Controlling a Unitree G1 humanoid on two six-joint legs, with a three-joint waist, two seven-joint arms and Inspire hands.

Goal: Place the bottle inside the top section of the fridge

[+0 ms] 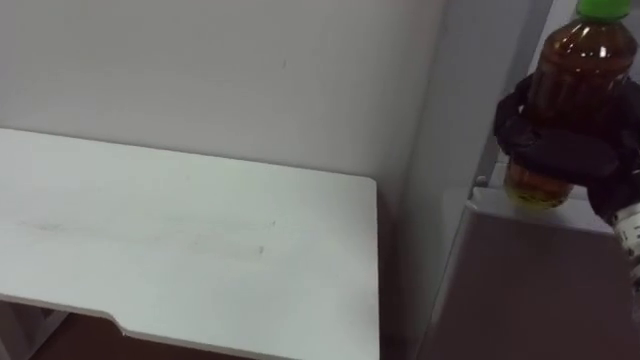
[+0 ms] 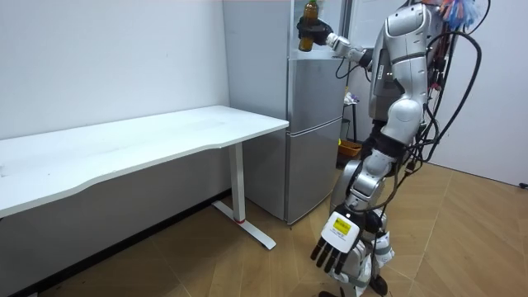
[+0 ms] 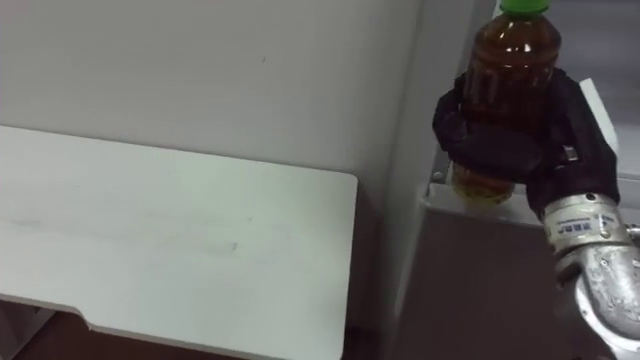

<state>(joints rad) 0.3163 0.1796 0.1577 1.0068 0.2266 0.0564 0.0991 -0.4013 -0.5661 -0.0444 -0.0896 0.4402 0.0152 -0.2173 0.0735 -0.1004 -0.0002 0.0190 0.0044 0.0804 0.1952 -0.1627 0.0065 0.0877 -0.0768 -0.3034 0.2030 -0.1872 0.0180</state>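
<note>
Table (image 1: 200,240) stands left of the fridge (image 2: 313,124). Right hand (image 3: 500,148) wraps the upright bottle (image 3: 515,50), cap up; left hand (image 2: 334,239) hangs relaxed.

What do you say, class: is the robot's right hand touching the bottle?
Touching. In the right eye view the right hand is curled round the middle of the bottle, no gap between them. The left hand hangs open, idle.

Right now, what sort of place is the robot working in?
Likely a lab or office corner, not a home kitchen: a grey fridge stands against a plain wall next to a white desk, on wood-look flooring. The right hand holds a bottle up at the fridge's top.
</note>
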